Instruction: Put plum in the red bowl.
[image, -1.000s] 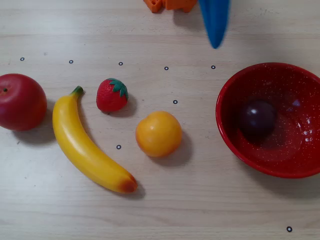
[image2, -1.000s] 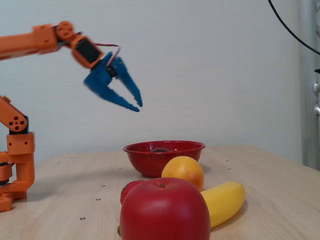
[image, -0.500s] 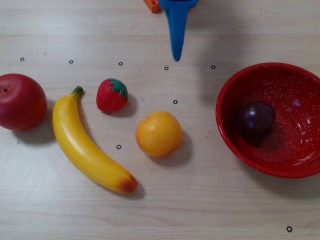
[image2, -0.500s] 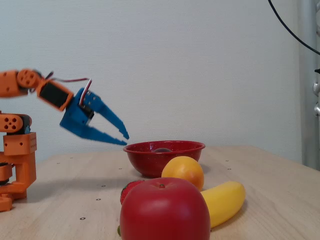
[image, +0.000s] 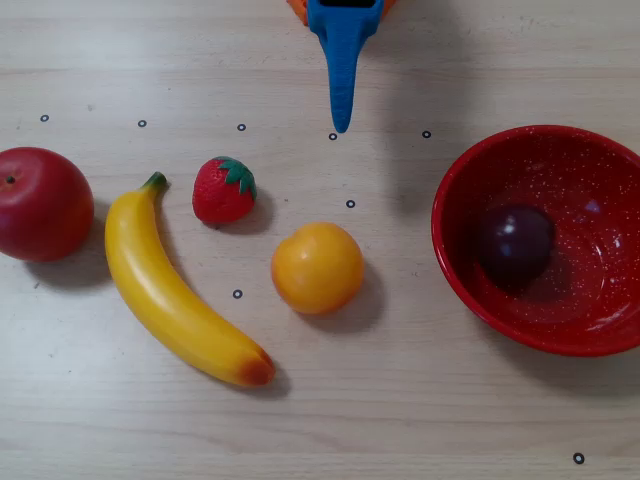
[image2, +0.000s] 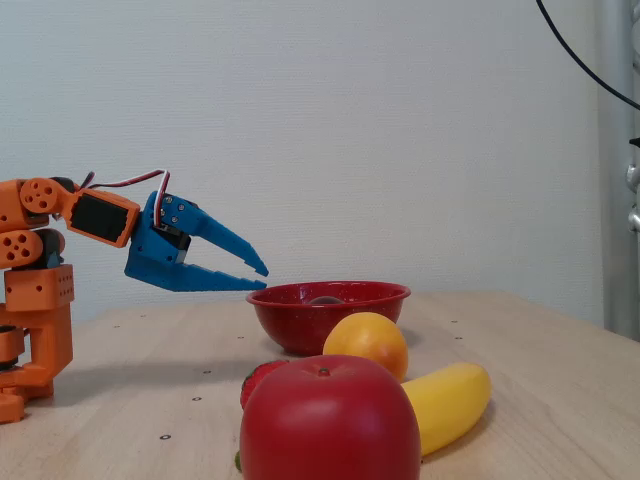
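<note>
The dark purple plum (image: 514, 241) lies inside the red speckled bowl (image: 470, 170) at the right of the overhead view. In the fixed view only the plum's top (image2: 326, 299) shows above the bowl's rim (image2: 330, 290). My blue gripper (image: 341, 120) hangs at the top middle of the overhead view, left of the bowl and apart from it. In the fixed view the gripper (image2: 261, 277) is raised above the table, slightly open and empty, its tips near the bowl's left rim.
A red apple (image: 42, 203), a yellow banana (image: 172, 290), a strawberry (image: 224, 189) and an orange (image: 317, 267) lie on the wooden table (image: 400, 400) left of the bowl. The orange arm base (image2: 35, 290) stands at the left in the fixed view.
</note>
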